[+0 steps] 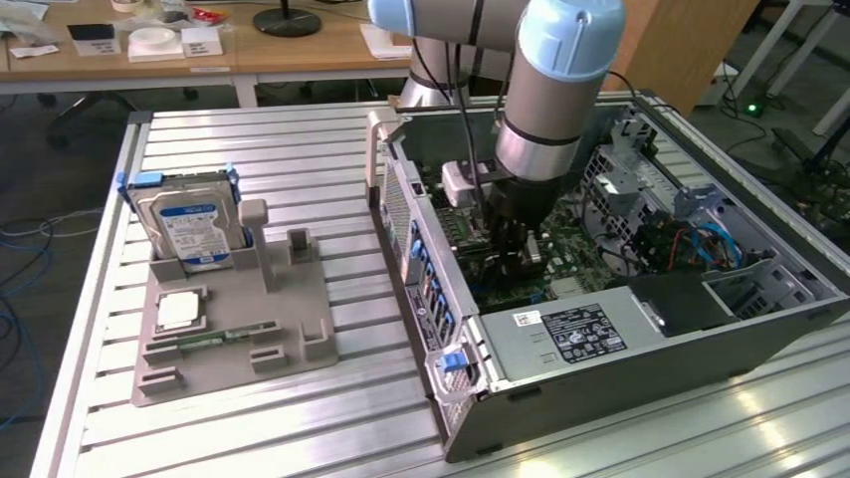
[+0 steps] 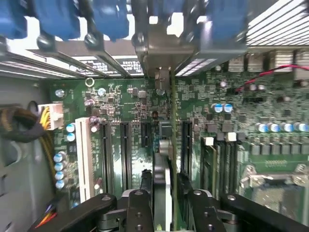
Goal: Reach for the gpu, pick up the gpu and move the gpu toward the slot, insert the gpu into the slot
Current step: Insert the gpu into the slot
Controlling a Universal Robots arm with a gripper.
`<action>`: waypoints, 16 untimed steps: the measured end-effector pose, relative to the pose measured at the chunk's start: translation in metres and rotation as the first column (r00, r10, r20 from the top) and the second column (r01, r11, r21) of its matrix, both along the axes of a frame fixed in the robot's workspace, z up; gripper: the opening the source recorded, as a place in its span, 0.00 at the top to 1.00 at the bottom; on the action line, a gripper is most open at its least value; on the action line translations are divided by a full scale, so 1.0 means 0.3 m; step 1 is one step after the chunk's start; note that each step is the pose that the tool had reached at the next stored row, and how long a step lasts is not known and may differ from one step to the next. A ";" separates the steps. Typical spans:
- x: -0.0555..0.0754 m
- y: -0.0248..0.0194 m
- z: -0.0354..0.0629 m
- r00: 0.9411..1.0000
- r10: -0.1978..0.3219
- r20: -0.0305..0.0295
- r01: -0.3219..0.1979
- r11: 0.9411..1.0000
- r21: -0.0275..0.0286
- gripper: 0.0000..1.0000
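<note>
1. One gpu [image 2: 164,159] stands edgewise on my board [image 2: 120,104], in the slot [image 2: 170,121], pincer [image 2: 163,193] narrowly flanking it.
2. Cables [image 2: 21,123] nearby; drive [image 1: 190,224] on the worktop [image 1: 279,139], label unreadable.

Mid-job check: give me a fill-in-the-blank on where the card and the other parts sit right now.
1. The hand is down inside the open computer ____.
2. The gpu stands edgewise over the green ____.
3. The hard drive stands upright in the grey ____ on the table.

Missing: case; motherboard; holder
</note>
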State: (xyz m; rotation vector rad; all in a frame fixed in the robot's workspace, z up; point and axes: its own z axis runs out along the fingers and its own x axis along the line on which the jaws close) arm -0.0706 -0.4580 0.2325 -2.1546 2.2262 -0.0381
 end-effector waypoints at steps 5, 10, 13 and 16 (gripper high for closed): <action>0.000 0.000 0.074 1.000 0.000 0.001 0.000 1.000 0.000 0.65; 0.000 0.001 0.129 1.000 0.000 0.003 0.000 1.000 -0.004 0.65; 0.000 0.001 0.134 1.000 0.000 0.003 0.000 1.000 -0.004 0.65; 0.000 0.001 0.134 1.000 0.000 0.003 0.000 1.000 -0.004 0.67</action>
